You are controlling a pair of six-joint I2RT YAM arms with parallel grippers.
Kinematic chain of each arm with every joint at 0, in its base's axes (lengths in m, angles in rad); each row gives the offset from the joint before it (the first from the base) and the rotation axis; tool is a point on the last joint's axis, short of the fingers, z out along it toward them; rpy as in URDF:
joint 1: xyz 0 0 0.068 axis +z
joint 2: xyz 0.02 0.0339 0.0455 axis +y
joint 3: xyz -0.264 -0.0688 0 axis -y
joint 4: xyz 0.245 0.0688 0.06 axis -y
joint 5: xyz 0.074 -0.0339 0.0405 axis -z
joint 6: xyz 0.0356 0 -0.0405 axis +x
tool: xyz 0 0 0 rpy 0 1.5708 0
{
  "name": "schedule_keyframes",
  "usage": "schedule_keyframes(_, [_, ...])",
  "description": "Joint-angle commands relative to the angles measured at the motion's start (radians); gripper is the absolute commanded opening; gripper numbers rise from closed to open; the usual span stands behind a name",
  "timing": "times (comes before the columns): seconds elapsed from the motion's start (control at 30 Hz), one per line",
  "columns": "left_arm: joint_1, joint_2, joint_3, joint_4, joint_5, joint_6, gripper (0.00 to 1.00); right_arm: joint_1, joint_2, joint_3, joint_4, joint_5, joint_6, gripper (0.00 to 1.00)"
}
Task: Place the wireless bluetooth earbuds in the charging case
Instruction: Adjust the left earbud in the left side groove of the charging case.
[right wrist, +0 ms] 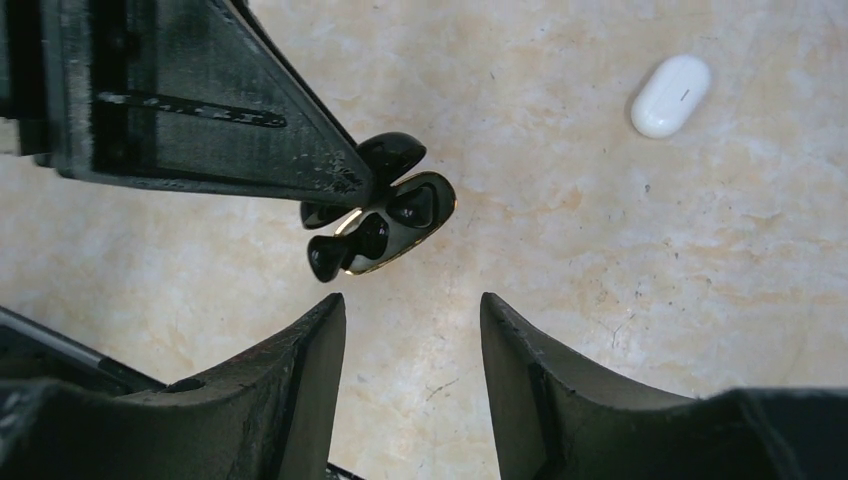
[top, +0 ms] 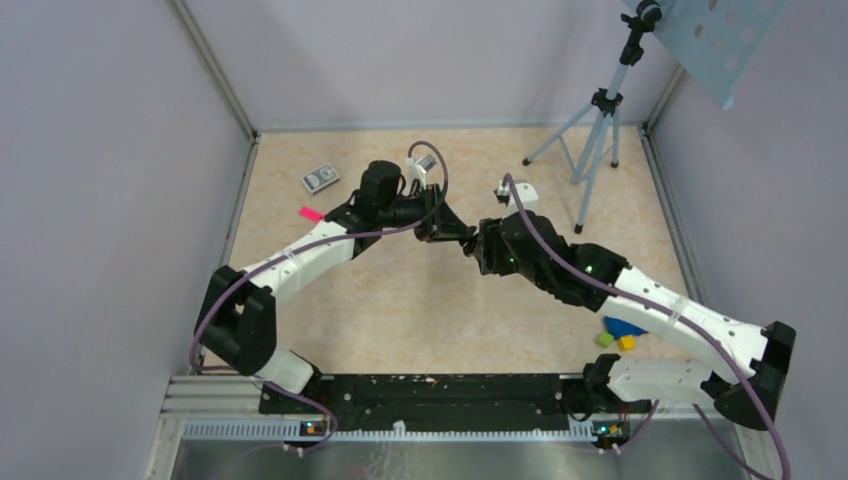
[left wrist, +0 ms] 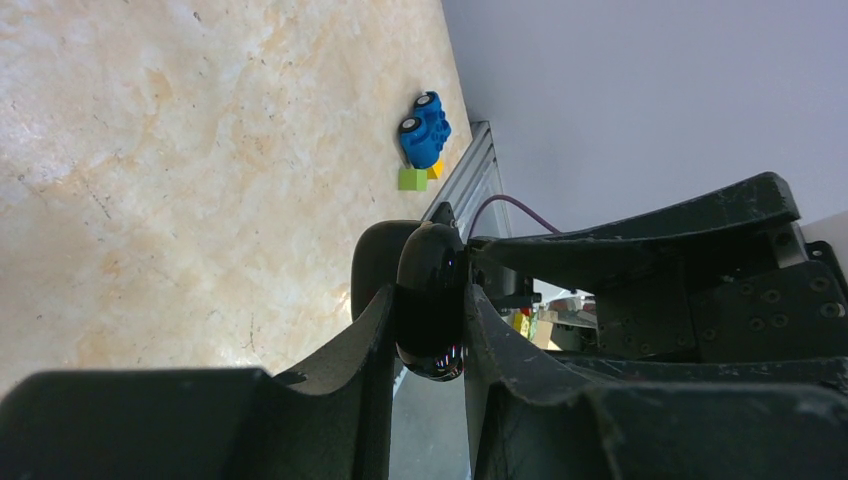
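Parted and empty, right gripper [right wrist: 410,305] faces the open charging case [right wrist: 400,210], pinched above the table [right wrist: 650,300] by left gripper [left wrist: 430,300]; a hard nudge could twist it loose, spilling the protruding dark earbud [right wrist: 345,250].

Two end effectors are being counted: the left end effector [left wrist: 428,298] and the right end effector [right wrist: 412,310]. One black charging case [right wrist: 398,222] is being shown, and two dark rounded lumps [right wrist: 414,205] are being made out in its open shell; whether they are the earbuds is not being settled by these views. One white pill-shaped object [right wrist: 671,95] is being seen on the counter [right wrist: 600,300]. One blue toy vehicle [left wrist: 425,130], one green block [left wrist: 412,179] and one yellow block [left wrist: 437,170] are being counted beside each other. One tripod [top: 598,130], one pink tag [top: 311,213] and one small silver box [top: 320,178] are also being shown.
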Motion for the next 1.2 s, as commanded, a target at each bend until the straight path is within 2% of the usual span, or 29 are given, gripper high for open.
schedule_keyframes(0.0, [0.004,-0.042,-0.002,0.037,0.001,0.008,0.00,0.003,-0.066,0.011,0.059,-0.064,-0.029,0.51])
schedule_keyframes(0.23, [0.005,-0.042,-0.001,0.037,-0.004,0.008,0.00,0.054,-0.006,0.065,0.062,-0.057,-0.051,0.55])
schedule_keyframes(0.4, [0.005,-0.043,-0.001,0.033,-0.002,0.011,0.00,0.078,0.064,0.104,0.006,0.052,-0.007,0.61])
schedule_keyframes(0.67, [0.005,-0.041,0.002,0.027,0.003,0.017,0.00,0.078,0.141,0.146,-0.045,0.086,-0.001,0.62])
schedule_keyframes(1.17, [0.005,-0.039,0.004,0.023,0.001,0.022,0.00,0.073,0.083,0.114,-0.064,0.137,0.015,0.59])
